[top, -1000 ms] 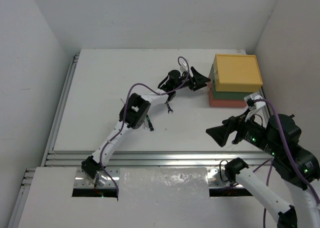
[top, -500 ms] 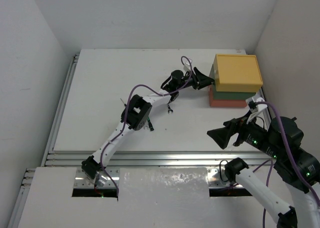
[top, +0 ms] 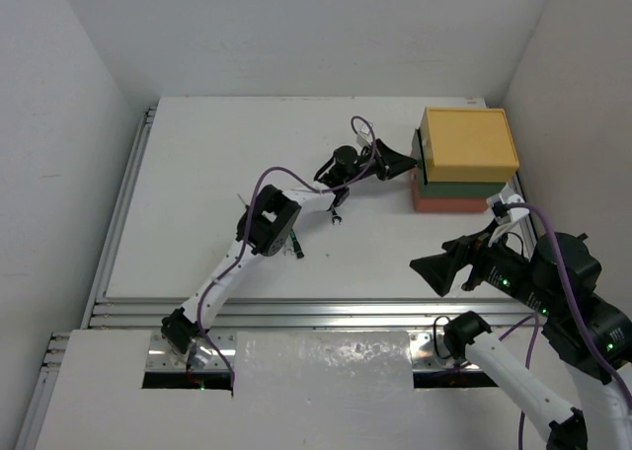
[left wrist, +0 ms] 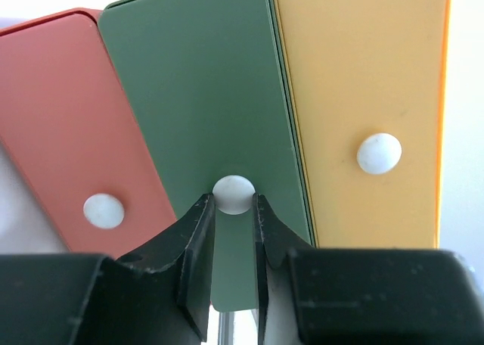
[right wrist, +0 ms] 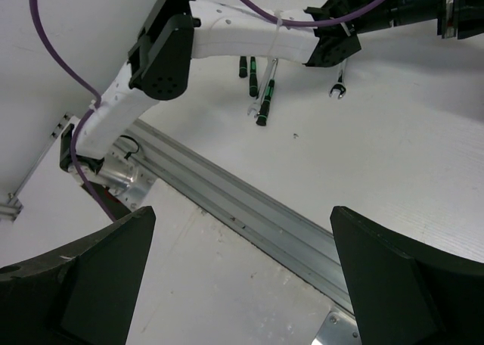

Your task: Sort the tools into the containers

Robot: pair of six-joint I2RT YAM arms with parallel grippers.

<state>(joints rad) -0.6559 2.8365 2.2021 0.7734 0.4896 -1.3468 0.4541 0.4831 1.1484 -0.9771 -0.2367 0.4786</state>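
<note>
stack: three box-shaped containers in smooth matte plastic, upper right of the top view. The yellow container (top: 466, 142) is on top, the green container (left wrist: 200, 95) in the middle and the red container (left wrist: 64, 110) at the bottom.
fronts: in the left wrist view they show as three long flat rectangles with rounded corners, slightly fanned. Long axes run up-down the frame, with red left, green centre, yellow right.
knobs: one small round glossy white button per front, toward the lower end. The green container's knob (left wrist: 233, 193) is at mid-frame, the red container's knob (left wrist: 103, 210) lower left and the yellow container's knob (left wrist: 379, 153) at right.
facing: the knob fronts face left in the top view, straight at the left gripper (left wrist: 231, 209).
left gripper state: black fingers (left wrist: 198, 231) nearly together, tips pressed on either side of the green container's knob, pinching it.
right gripper (right wrist: 240, 231): lower right of the top view, well apart from the stack. The black wedge fingers are spread wide, released.
tools: on the white table (top: 197, 174), centre of the top view, apart from the stack. The thin silver wrench (top: 338, 214) lies near up-down, just below the forearm. The screwdrivers (top: 294, 245), with black/green handles, lie roughly parallel by the elbow.
in the way: the left arm (right wrist: 227, 31), in white links with black joints, reaches over the tools, and a purple cable (right wrist: 45, 50) loops beside it.
edge: grooved aluminium rail (right wrist: 249, 205) along the near side of the table.
</note>
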